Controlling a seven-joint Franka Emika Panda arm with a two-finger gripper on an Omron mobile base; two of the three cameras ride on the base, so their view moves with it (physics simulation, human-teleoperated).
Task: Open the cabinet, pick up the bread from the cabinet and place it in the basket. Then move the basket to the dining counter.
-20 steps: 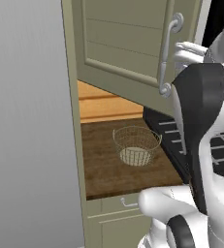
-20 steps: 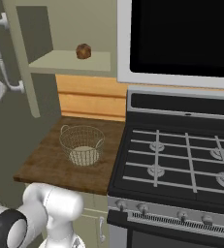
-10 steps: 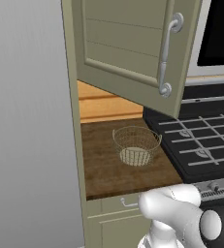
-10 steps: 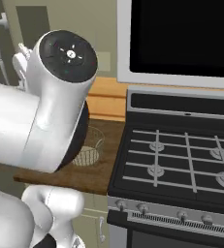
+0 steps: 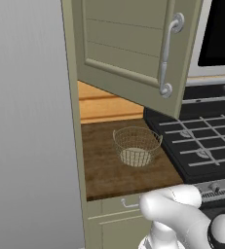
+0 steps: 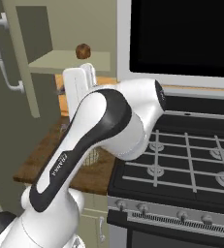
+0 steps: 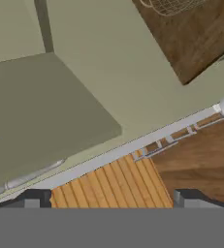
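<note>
The cabinet door (image 5: 128, 44) stands swung open, its curved silver handle (image 5: 165, 53) facing me. On the shelf inside lies the small brown bread (image 6: 83, 50). Below, the cream wire basket (image 5: 136, 146) sits empty on the dark wood worktop (image 5: 104, 170). My arm (image 6: 99, 126) rises across the right base view, its white hand just below the shelf's front edge. In the hand view my gripper (image 7: 111, 198) is open, its fingertips (image 7: 33, 198) far apart with nothing between them, looking down past the door onto the basket (image 7: 171, 6). The dining counter is out of view.
A black gas stove (image 6: 191, 155) adjoins the worktop on the right, with a dark microwave (image 6: 181, 34) above it. A tall grey panel (image 5: 31, 121) stands to the left. The olive drawer unit (image 5: 109, 214) sits under the worktop.
The arm has swung from the door handle at the left to the middle of the right base view, hand now under the shelf. Door, bread and basket have not moved.
</note>
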